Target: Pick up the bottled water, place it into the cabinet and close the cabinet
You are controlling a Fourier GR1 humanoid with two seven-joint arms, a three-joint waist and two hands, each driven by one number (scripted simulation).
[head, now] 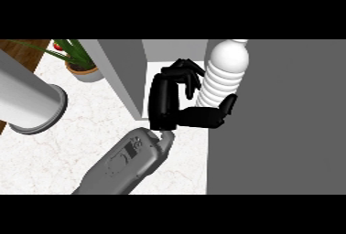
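The bottled water [226, 73] is held tilted, its long axis slanting up and to the right and its rounded white cap end toward the top of the head view, its ribbed white body running down behind the thumb. It sits in the gap between the grey cabinet wall [128, 77] at the left and the broad grey cabinet door [283, 119] at the right, over the marble counter [74, 132]. One black hand [177, 107] holds it; which of the robot's hands it is cannot be told from this view. Its palm stands on edge at the bottle's left, the fingers [188, 73] curl round the bottle's upper left side, and the thumb [226, 106] hooks up against the lower right side. Its grey forearm [125, 164] rises from the lower edge, slanting up and to the right. A white cylinder [27, 98] lies at the left, and a potted plant [78, 61] stands beyond it.
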